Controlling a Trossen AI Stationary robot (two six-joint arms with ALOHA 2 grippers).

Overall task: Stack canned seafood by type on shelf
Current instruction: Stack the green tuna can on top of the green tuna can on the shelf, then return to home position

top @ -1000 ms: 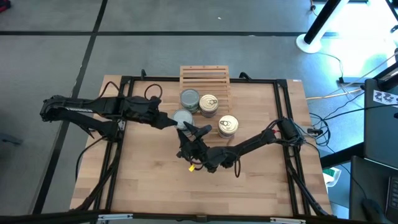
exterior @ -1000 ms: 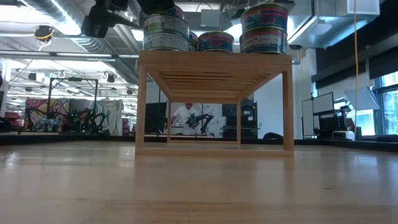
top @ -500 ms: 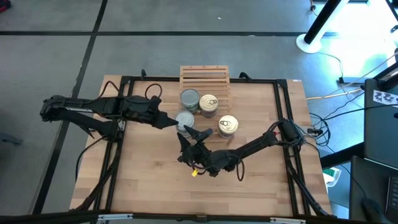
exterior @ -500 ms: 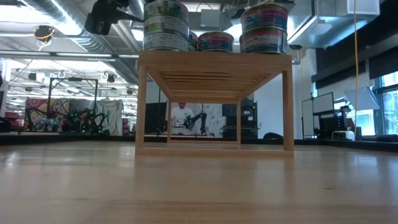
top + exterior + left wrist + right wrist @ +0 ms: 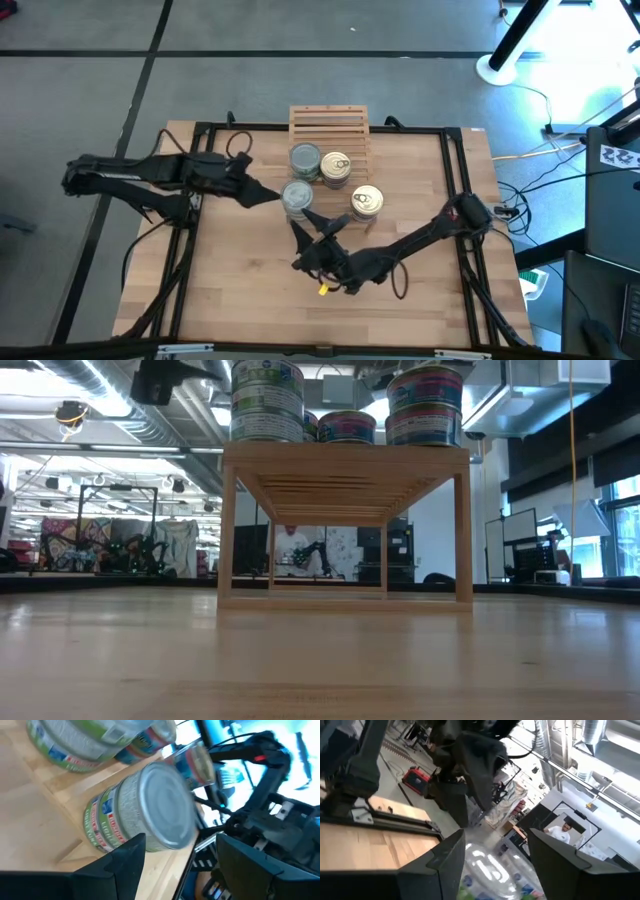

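Observation:
The slatted wooden shelf (image 5: 330, 122) (image 5: 345, 455) carries the tins. A grey-topped stack (image 5: 297, 197) (image 5: 266, 400) (image 5: 150, 820) stands at its near-left corner. Another grey-topped stack (image 5: 305, 160) and a golden-topped tin (image 5: 336, 168) (image 5: 345, 427) stand farther back. A golden-topped stack (image 5: 366, 202) (image 5: 425, 405) is at the near right. My left gripper (image 5: 268, 197) (image 5: 180, 870) is open, just left of the near-left stack and apart from it. My right gripper (image 5: 317, 222) (image 5: 495, 865) is open on the shelf's near side, its fingers pointing toward the shelf.
A black frame (image 5: 330, 128) runs around the wooden tabletop (image 5: 240, 290). The shelf stands high on legs (image 5: 228, 530), with open space under it. The left arm (image 5: 165, 375) shows above the shelf's left end. Bare tabletop lies near and to both sides.
My left gripper has risen slightly but is still beside the near-left stack; the top tin stays on the stack. My right gripper has moved away from the shelf toward the near edge, still open.

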